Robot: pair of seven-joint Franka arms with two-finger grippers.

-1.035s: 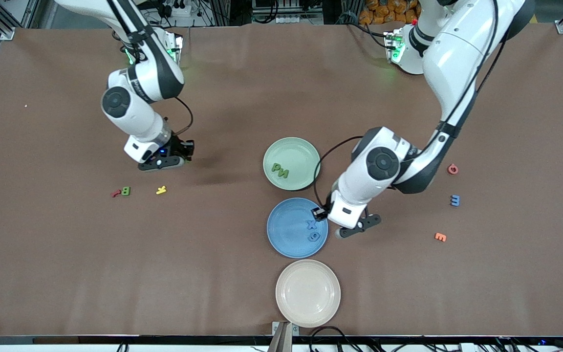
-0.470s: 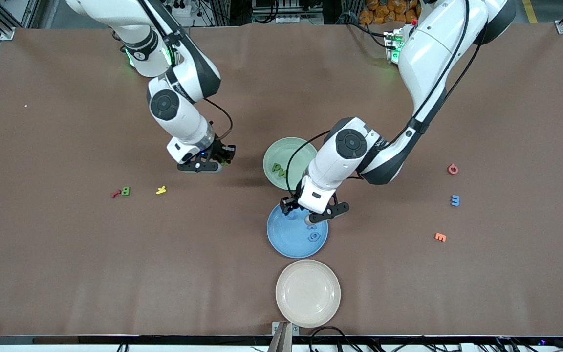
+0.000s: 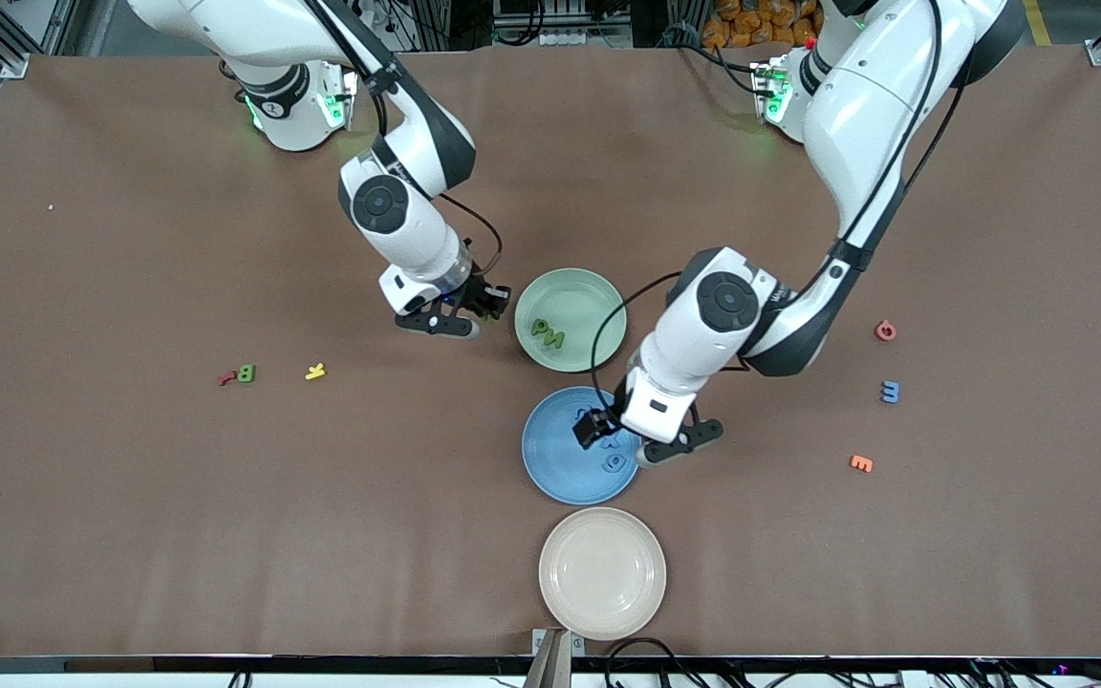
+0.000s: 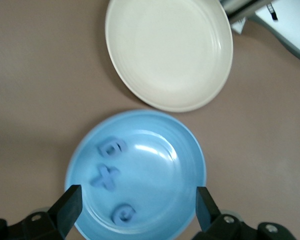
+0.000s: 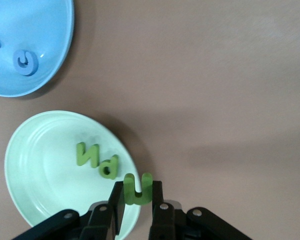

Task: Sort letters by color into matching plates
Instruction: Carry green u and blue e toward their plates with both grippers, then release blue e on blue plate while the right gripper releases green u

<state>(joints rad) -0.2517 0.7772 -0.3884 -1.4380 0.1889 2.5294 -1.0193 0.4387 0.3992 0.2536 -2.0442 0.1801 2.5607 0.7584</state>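
Clamping a green letter U (image 5: 137,188) between closed fingers, the right gripper (image 3: 470,308) hangs at the rim of the mint green plate (image 3: 598,296), where two green letters (image 3: 548,333) already lie. The left gripper (image 3: 622,441), jaws spread wide and holding nothing, hovers over the blue plate (image 3: 550,459), which carries three blue letters (image 4: 110,177). A cream plate (image 3: 602,572) sits nearer the front camera. Scattered toward the left arm's end: a blue letter (image 3: 889,391) between a red piece (image 3: 885,331) and an orange piece (image 3: 861,463). Toward the right arm's end: a green letter B (image 3: 246,374) touching a red piece (image 3: 226,378), with a yellow piece (image 3: 315,372) nearby.
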